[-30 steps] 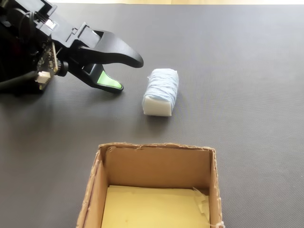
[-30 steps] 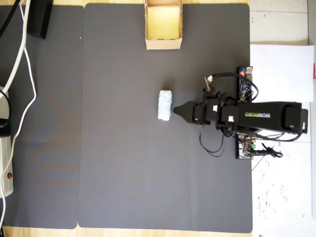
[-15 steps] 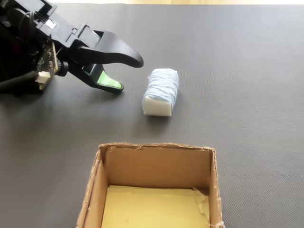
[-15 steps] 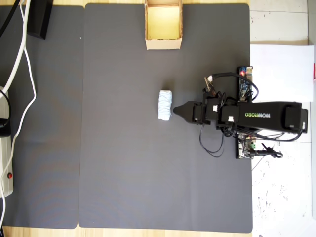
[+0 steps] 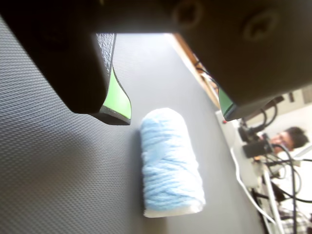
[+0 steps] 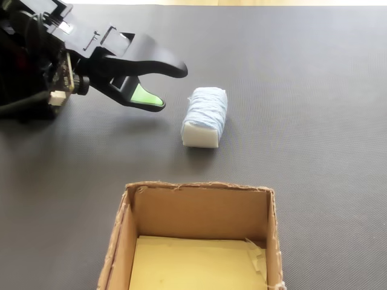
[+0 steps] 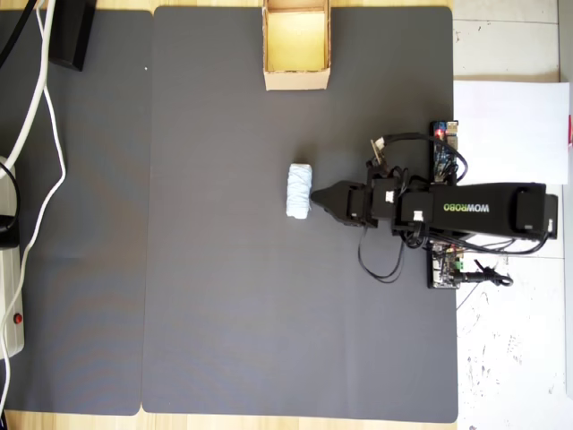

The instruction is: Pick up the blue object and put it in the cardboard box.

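Jaws spread wide, empty, just beside blue object (image 6: 205, 116) lying on mat (image 6: 302, 90), untouched.

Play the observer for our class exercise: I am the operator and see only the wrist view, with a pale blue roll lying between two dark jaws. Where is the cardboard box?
Observer: The cardboard box stands at the top edge of the dark mat in the overhead view, well apart from the blue object.
Operator: Is anything in the box?
Observer: In the fixed view only its yellowish floor shows; the box looks empty.
Operator: Is the gripper touching the roll?
Observer: No. In the fixed view the gripper is open, its tips short of the blue object, which lies on the mat.
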Robot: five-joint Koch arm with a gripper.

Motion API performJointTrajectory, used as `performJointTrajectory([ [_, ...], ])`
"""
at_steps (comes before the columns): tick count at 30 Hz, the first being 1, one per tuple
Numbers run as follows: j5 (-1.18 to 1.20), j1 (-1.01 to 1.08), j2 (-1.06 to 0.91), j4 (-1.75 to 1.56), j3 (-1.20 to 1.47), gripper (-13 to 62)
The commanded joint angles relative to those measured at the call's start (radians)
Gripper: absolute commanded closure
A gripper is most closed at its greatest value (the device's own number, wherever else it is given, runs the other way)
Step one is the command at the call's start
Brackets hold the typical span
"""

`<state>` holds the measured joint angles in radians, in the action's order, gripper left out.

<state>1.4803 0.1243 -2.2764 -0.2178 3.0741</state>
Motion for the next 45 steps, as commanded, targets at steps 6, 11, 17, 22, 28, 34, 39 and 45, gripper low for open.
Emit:
performJointTrajectory([
  [6, 0.002, 0.023, -0.092, -0.020, -0.089, 14.2],
  [11, 0.005, 0.034, -0.083, 0.314, -0.295, 14.4],
  [17, 0.032, 0.034, -0.035, 0.448, -0.394, 14.9],
  [22, 0.080, 0.044, 0.061, 0.592, -0.472, 14.9],
  [28, 0.127, 0.048, 0.281, 0.723, -0.649, 15.0],
  [34, 0.163, 0.051, 0.426, 0.742, -0.742, 15.0],
  [39, 0.186, 0.055, 0.525, 0.749, -0.792, 15.1],
  [45, 0.193, 0.067, 0.638, 0.739, -0.838, 15.7],
])
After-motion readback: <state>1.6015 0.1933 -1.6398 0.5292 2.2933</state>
